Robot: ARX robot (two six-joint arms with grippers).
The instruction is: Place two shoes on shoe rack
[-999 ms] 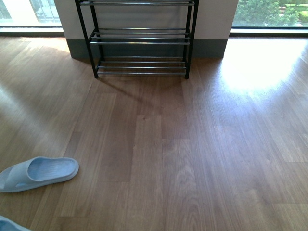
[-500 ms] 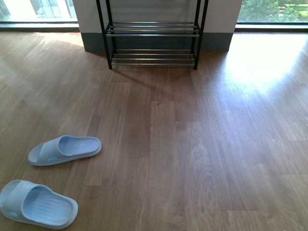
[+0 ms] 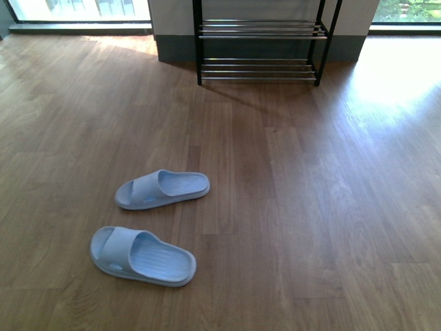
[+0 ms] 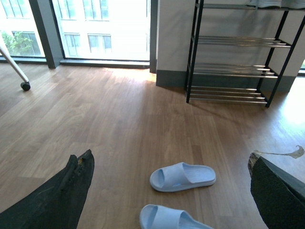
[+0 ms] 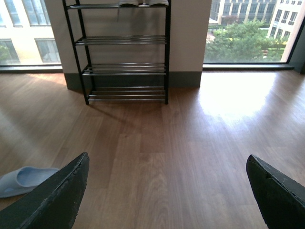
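You have a wide wooden floor (image 3: 310,207) filling the front view, and neither arm shows in it. The shoe rack (image 3: 260,31) stands at the top edge right of centre, against the wall, its chrome rods running across the frame and its two visible lower tiers bare; the right wrist view shows white-soled shoes (image 5: 143,2) on its top tier. Both wrist cameras look level across the floor toward the rack. The left gripper (image 4: 169,158) has its dark fingers (image 4: 71,191) spread wide with nothing between them, and the right gripper (image 5: 167,161) is spread just as wide and also holds nothing. The two pale blue slides lie sole-down, lower left of centre, near each other but apart. The farther slide (image 3: 162,188) lies almost straight across the frame, toe to the left. The nearer slide (image 3: 142,256) slants from left down to the right, toe also left.
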